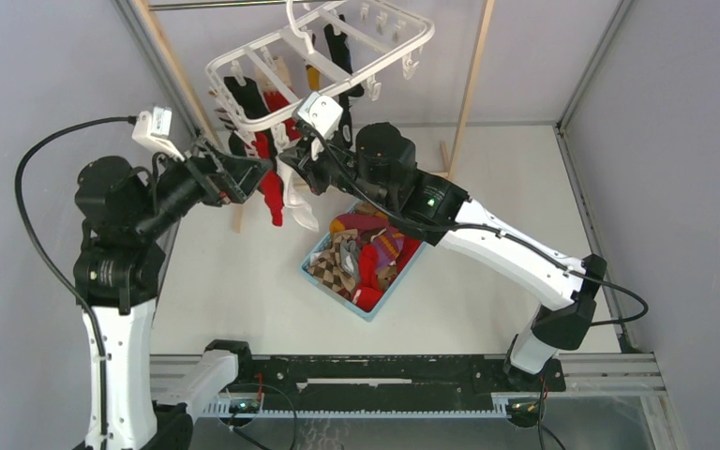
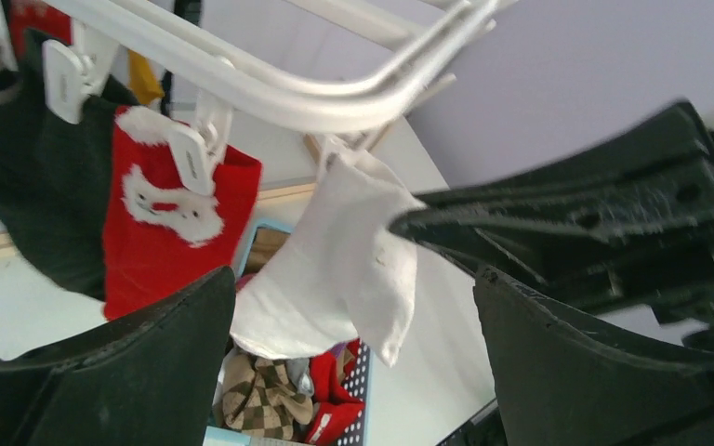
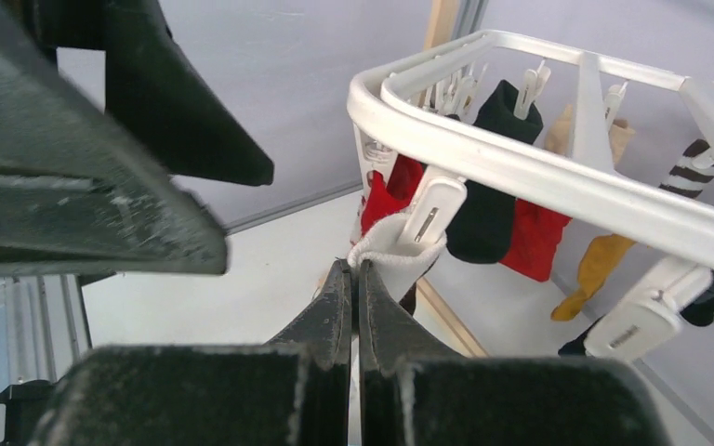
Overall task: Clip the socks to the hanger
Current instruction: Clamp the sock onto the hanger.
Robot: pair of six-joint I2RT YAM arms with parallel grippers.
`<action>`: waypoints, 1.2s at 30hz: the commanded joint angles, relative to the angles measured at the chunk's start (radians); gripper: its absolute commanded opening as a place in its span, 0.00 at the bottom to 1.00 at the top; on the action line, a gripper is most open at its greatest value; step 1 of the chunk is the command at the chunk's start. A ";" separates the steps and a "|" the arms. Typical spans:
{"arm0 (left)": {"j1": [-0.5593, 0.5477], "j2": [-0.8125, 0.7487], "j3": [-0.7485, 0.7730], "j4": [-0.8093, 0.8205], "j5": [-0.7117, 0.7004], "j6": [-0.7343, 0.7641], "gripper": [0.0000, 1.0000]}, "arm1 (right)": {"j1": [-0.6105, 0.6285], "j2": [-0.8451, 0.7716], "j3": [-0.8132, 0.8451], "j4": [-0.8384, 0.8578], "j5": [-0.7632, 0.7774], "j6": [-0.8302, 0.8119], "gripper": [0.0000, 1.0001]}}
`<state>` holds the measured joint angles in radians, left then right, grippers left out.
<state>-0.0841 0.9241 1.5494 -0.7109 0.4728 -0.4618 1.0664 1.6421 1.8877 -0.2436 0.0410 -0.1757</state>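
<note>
The white hanger [image 1: 319,47] hangs at the top, with black, red and mustard socks clipped to it. A white sock [image 1: 297,202] hangs from a clip at its near left corner. My right gripper [image 1: 292,171] is shut, its tips pinching the white sock's cuff [image 3: 389,249] just below the clip [image 3: 428,212] on the hanger frame [image 3: 539,167]. My left gripper [image 1: 261,176] is open and empty, close to the left of the sock. In the left wrist view the white sock [image 2: 335,269] hangs above the left gripper [image 2: 353,353], beside a red sock [image 2: 167,232].
A light-blue basket [image 1: 372,312] with several loose socks stands on the table below the hanger; its perforated wall shows in the left wrist view [image 2: 364,367]. Wooden rack posts [image 1: 473,75] stand behind. A black rail [image 1: 384,370] runs along the near edge.
</note>
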 commanded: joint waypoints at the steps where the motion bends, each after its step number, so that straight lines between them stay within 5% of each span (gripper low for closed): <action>1: 0.018 -0.051 -0.070 0.016 0.135 0.047 1.00 | -0.008 -0.005 0.067 -0.003 -0.030 0.034 0.00; 13: 0.006 -0.008 -0.201 0.098 0.252 0.076 0.82 | -0.008 0.068 0.177 -0.092 -0.171 0.118 0.04; 18: -0.013 0.013 -0.190 0.102 0.222 0.088 0.50 | -0.008 0.089 0.199 -0.097 -0.197 0.147 0.08; 22: -0.013 0.002 -0.198 0.049 0.147 0.137 0.18 | -0.019 0.086 0.203 -0.098 -0.194 0.170 0.27; 27: -0.011 -0.026 -0.210 0.004 0.064 0.179 0.01 | -0.083 0.025 0.146 -0.077 -0.221 0.258 0.65; 36: 0.002 -0.028 -0.193 -0.019 -0.038 0.182 0.00 | -0.275 -0.217 -0.288 0.231 -0.397 0.484 0.70</action>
<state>-0.0917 0.8986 1.3426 -0.7334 0.4961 -0.3038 0.8505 1.5326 1.7020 -0.2081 -0.2630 0.1715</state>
